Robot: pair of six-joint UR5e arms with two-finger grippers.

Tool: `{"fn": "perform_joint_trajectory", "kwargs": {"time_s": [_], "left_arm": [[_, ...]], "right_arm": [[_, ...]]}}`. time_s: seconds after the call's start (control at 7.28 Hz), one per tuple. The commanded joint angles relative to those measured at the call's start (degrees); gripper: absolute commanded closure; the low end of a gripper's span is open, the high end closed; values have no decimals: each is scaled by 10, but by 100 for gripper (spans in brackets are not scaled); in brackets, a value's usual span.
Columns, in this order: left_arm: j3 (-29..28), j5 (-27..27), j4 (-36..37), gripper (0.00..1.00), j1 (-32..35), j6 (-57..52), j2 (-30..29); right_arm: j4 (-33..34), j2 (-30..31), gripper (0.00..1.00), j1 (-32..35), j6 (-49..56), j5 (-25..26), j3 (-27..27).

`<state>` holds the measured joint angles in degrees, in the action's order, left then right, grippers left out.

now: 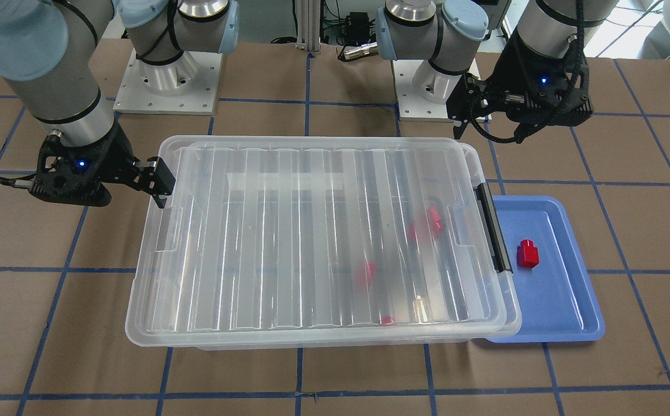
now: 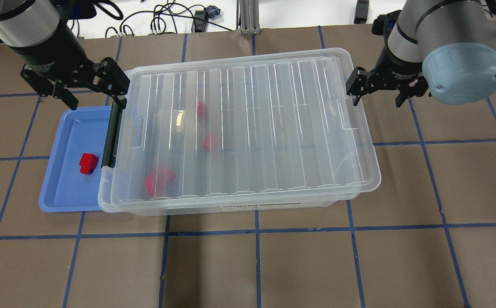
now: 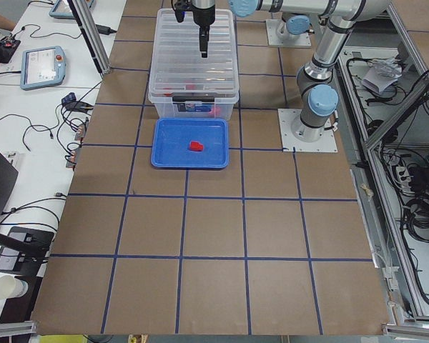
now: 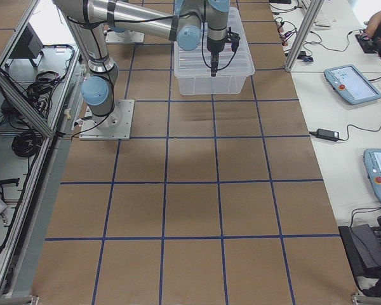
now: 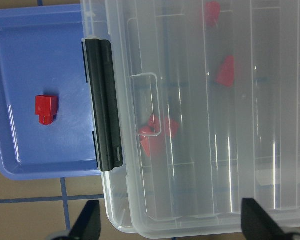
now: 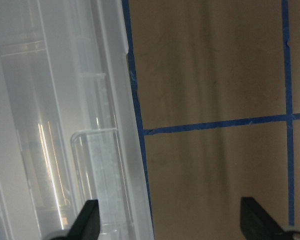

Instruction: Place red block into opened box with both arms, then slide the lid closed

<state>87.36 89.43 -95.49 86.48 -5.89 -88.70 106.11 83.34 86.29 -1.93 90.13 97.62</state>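
A red block (image 2: 88,163) lies on the blue tray (image 2: 61,188), also clear in the left wrist view (image 5: 45,109). Next to it stands the clear box (image 2: 239,206), its black bar (image 2: 110,134) facing the tray. The ribbed lid (image 2: 273,128) lies flat on the box, pushed slightly toward my right side, covering nearly all of it. Four more red blocks (image 2: 158,179) show blurred through the lid. My left gripper (image 2: 96,92) is open over the box's far corner by the tray. My right gripper (image 2: 376,92) is open at the lid's opposite end, holding nothing.
The blue tray (image 1: 566,323) touches the box's short end. Both arm bases (image 1: 167,81) stand behind the box. Brown table with a blue tape grid stretches wide in front. A side table with tablets (image 4: 350,84) and cables runs along the table's side opposite the arm bases.
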Motion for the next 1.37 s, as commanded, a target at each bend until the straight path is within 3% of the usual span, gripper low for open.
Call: {"fn": "perform_joint_trajectory", "kwargs": {"time_s": [0.0,0.69,0.96,1.24], "left_arm": [[5,3,0,0,0,0,4],[4,4,1,0,-9,1,-17],[3,5,0,0,-43,4,-22],[6,5,-78,0,-84,4,-29]], "right_arm": [[2,-23,0,-2,1,-2,-7],[3,-42,0,-5,3,-1,-2],[3,-51,0,-7,3,0,-8],[4,-53,0,-10,32,27,-8]]}}
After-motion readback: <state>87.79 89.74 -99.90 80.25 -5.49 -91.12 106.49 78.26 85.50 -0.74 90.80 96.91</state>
